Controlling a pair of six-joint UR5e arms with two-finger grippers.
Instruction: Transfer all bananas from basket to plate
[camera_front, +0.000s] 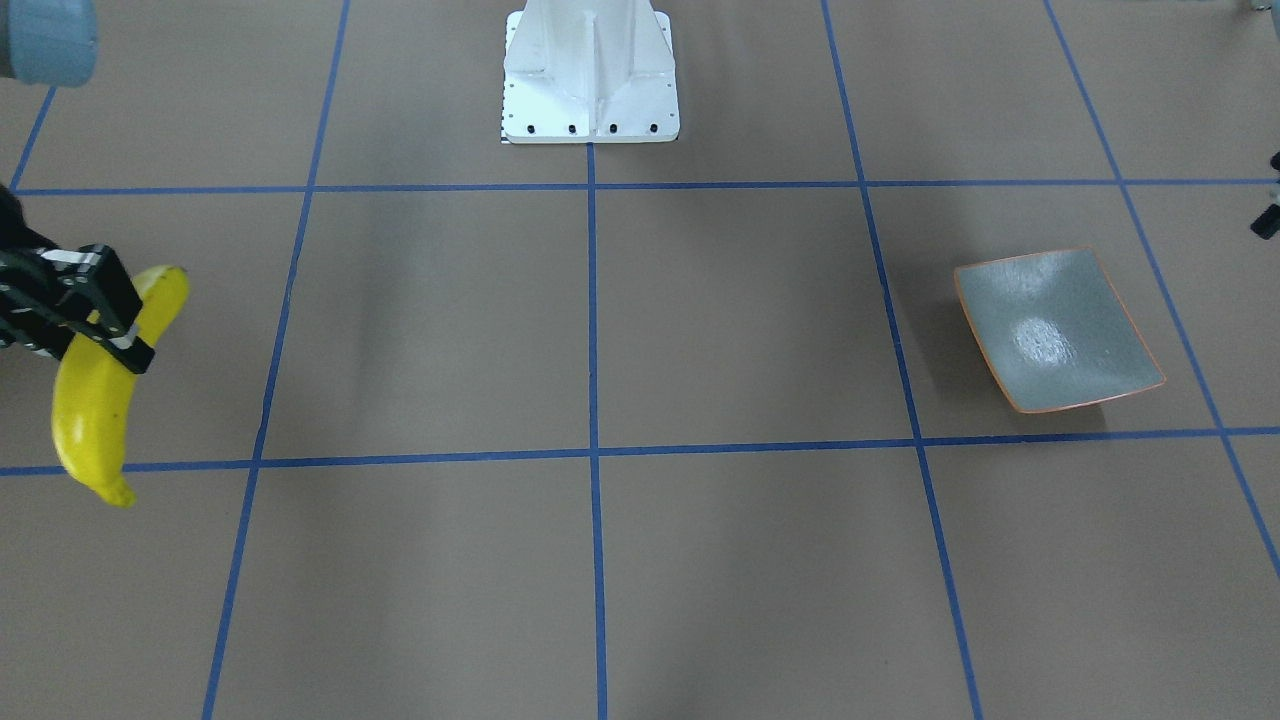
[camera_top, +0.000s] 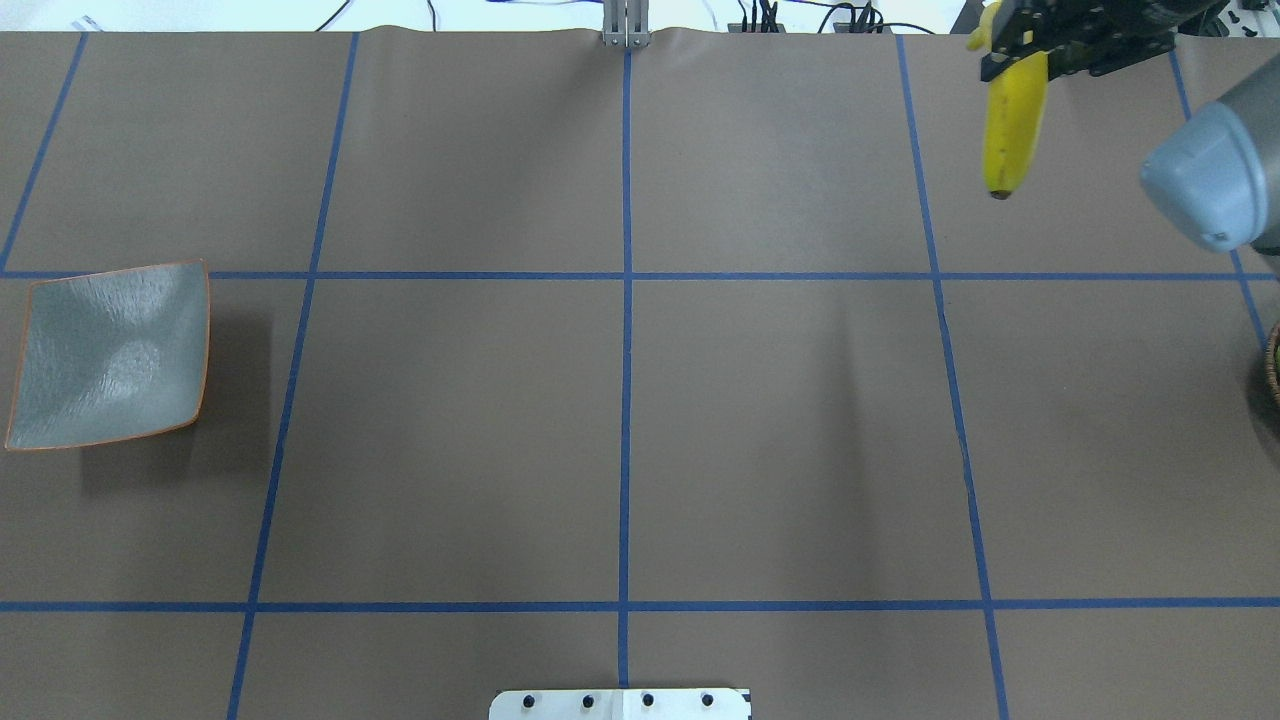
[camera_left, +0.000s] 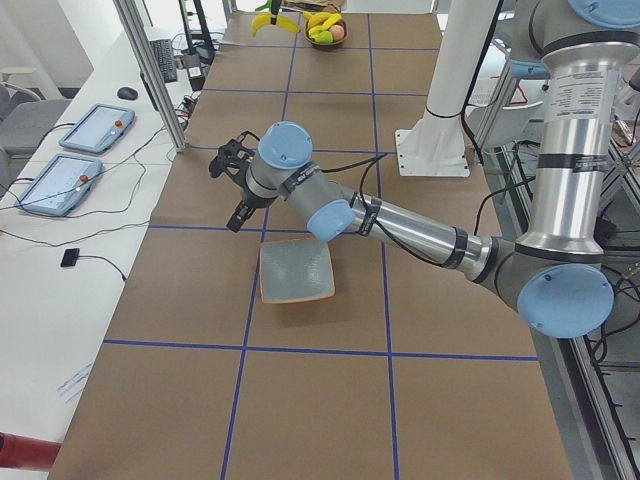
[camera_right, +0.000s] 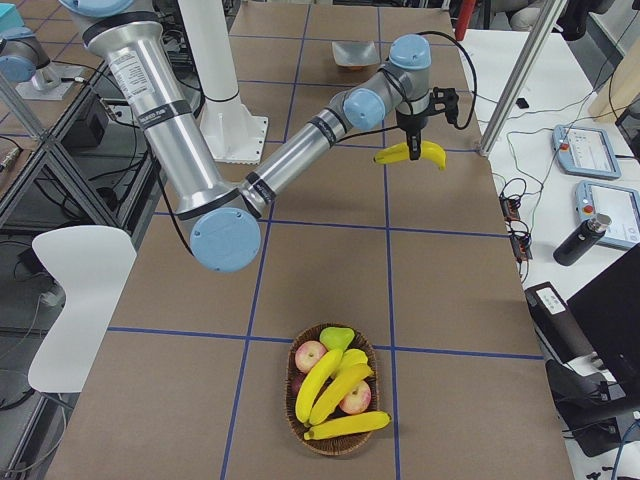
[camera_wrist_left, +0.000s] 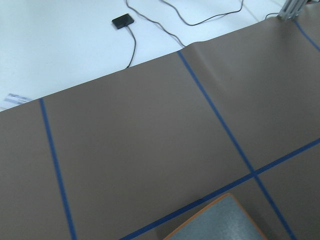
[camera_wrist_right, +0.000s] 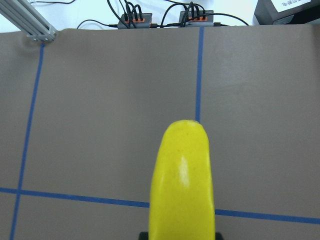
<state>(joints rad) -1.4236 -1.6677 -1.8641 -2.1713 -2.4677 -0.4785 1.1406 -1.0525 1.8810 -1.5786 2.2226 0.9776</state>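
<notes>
My right gripper is shut on a yellow banana, held in the air over the table's far right part; the banana hangs lengthwise and fills the bottom of the right wrist view. The basket at the table's right end holds three more bananas among other fruit. The grey-green plate with an orange rim lies bare at the left end. My left gripper hovers just beyond the plate; I cannot tell whether it is open or shut.
Apples and a green pear share the basket. The white robot base stands at mid-table. Tablets, cables and an aluminium post line the operators' side.
</notes>
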